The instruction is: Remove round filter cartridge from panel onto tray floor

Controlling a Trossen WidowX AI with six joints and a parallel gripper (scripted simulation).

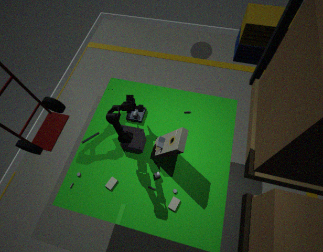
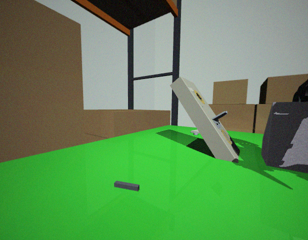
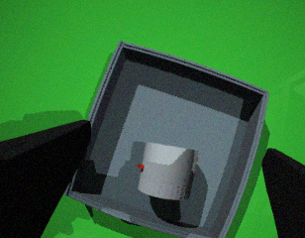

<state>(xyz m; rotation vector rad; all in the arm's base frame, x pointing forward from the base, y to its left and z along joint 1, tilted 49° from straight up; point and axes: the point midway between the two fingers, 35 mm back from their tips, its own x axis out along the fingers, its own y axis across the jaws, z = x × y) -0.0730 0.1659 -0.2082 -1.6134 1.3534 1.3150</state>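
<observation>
The white round cartridge is inside the grey tray, nearer one wall. Its curved side shows in the wrist view, with small red marks at its sides; its slotted face cannot be made out. My gripper is open above the tray, its fingers wide apart on either side of the cartridge in the wrist view, with nothing between them. The tilted service panel has a dark round opening with a yellow ring.
A hinged flap stands out from the panel. The robot base is beside the tray and the panel. A dark bar, a metal cylinder and pale blocks lie on the green mat.
</observation>
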